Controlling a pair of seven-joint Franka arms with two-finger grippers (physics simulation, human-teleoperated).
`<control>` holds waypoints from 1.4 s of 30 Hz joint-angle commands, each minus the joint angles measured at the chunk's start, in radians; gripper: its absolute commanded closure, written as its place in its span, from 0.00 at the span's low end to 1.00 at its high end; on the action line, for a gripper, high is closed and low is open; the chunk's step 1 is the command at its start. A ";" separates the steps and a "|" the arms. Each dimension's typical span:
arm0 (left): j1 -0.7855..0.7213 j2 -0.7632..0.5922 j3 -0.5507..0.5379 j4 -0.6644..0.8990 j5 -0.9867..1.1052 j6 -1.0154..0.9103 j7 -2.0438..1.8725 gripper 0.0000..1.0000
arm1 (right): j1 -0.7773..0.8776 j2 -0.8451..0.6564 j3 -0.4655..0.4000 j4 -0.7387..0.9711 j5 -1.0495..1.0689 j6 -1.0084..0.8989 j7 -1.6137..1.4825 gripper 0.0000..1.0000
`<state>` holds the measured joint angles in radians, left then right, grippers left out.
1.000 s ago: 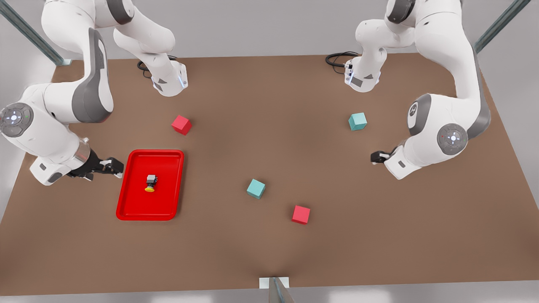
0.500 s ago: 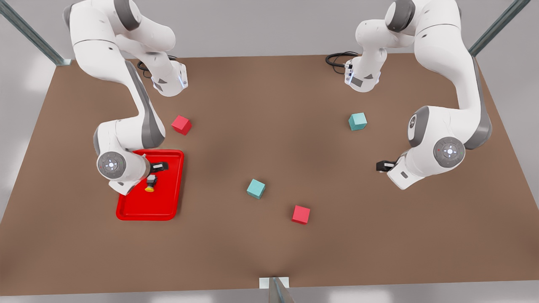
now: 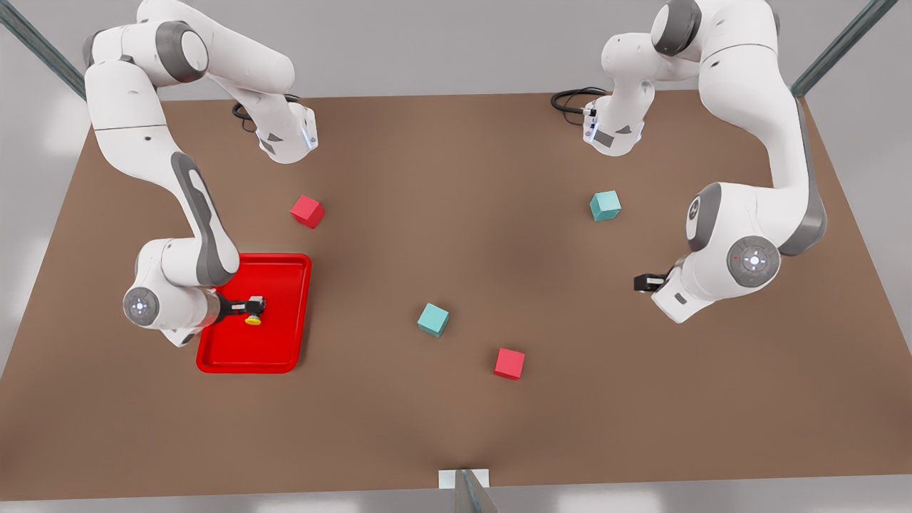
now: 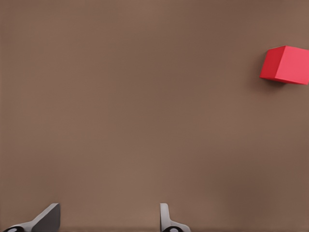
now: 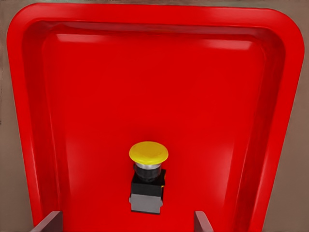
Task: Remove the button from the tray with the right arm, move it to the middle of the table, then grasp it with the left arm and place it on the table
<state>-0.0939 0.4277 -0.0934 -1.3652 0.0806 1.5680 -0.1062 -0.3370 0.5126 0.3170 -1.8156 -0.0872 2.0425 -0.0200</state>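
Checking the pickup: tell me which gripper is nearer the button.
Right. The right gripper is open over the tray, its fingers either side of the button. The left gripper waits open far across the table, at the front view's right.

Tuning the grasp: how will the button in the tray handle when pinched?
The button lies on its side, so its domed yellow cap may make it roll or pivot. Its boxy body looks rigid, probably the safer place to pinch. Small, likely light, easily nudged across the smooth tray.
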 commanded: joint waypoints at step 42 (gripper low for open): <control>-0.003 0.026 -0.003 -0.003 0.001 0.003 -0.067 0.00 | -0.010 0.004 -0.009 -0.218 -0.094 0.387 -0.153 0.37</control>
<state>-0.0964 0.4552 -0.0965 -1.3686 0.0806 1.5749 -0.1665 -0.3470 0.5252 0.3074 -2.0379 -0.1789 2.4525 -0.1605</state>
